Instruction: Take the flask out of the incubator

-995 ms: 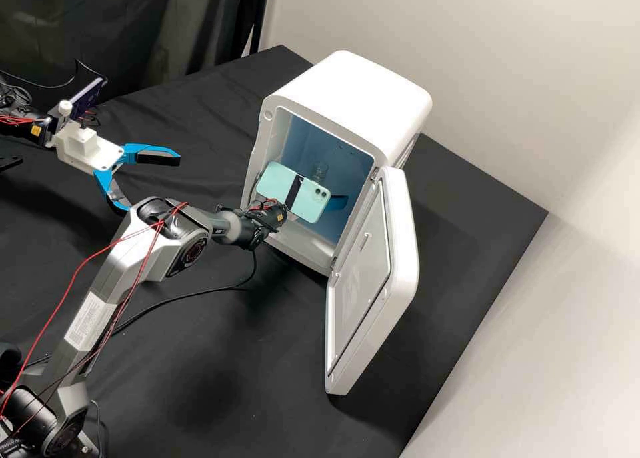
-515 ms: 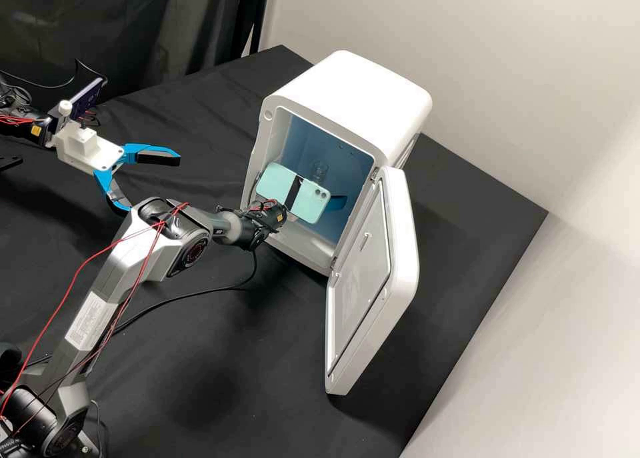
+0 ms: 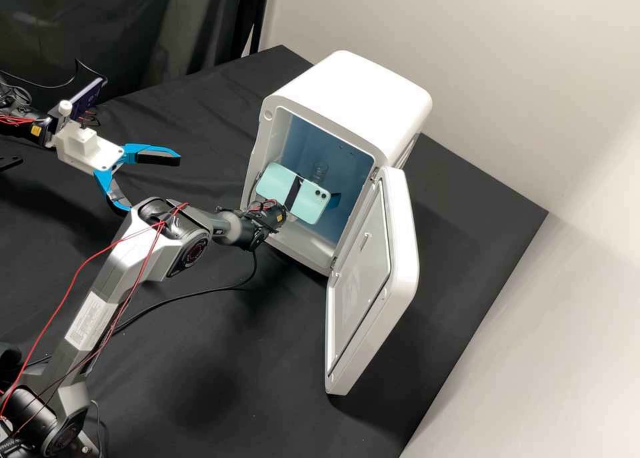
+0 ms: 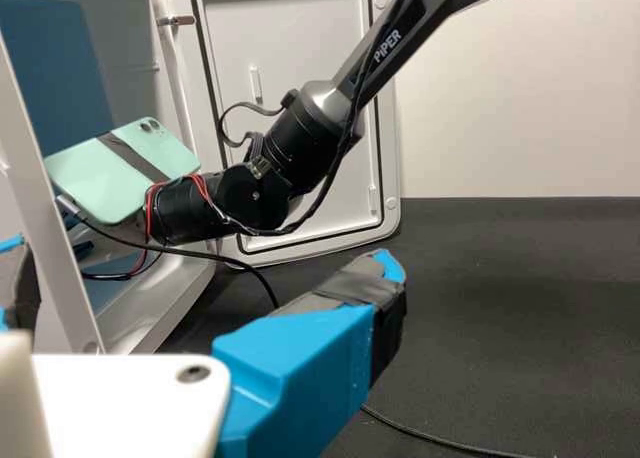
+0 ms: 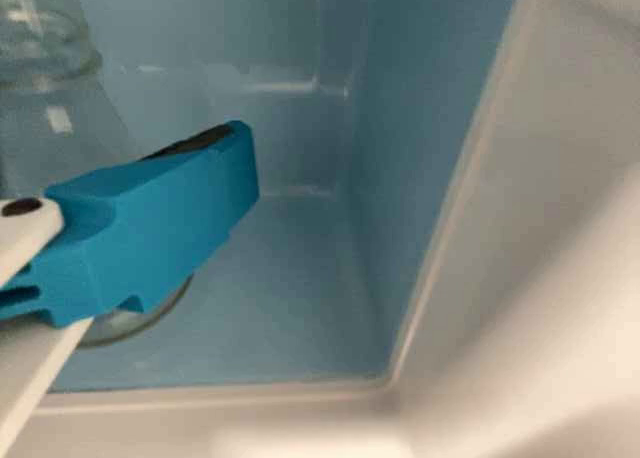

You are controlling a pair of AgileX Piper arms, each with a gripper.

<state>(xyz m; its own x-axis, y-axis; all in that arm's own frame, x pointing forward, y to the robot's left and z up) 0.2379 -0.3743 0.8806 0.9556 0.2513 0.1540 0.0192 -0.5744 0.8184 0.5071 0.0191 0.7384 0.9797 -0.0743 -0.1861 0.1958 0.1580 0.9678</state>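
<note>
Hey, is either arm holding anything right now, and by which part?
Left gripper: nothing, jaws open. Right gripper sits inside the incubator right at the flask, but whether it grips it cannot be told.

Flask [image 3: 321,171] — mostly hidden behind the mint phone [image 3: 293,193].

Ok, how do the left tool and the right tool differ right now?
The left tool hangs over the bench outside the incubator; the right tool is inside it beside the flask. The left tool is open and empty; the right tool is shut, but whether it holds anything can't be told. Both are the same white-and-blue design.
</note>
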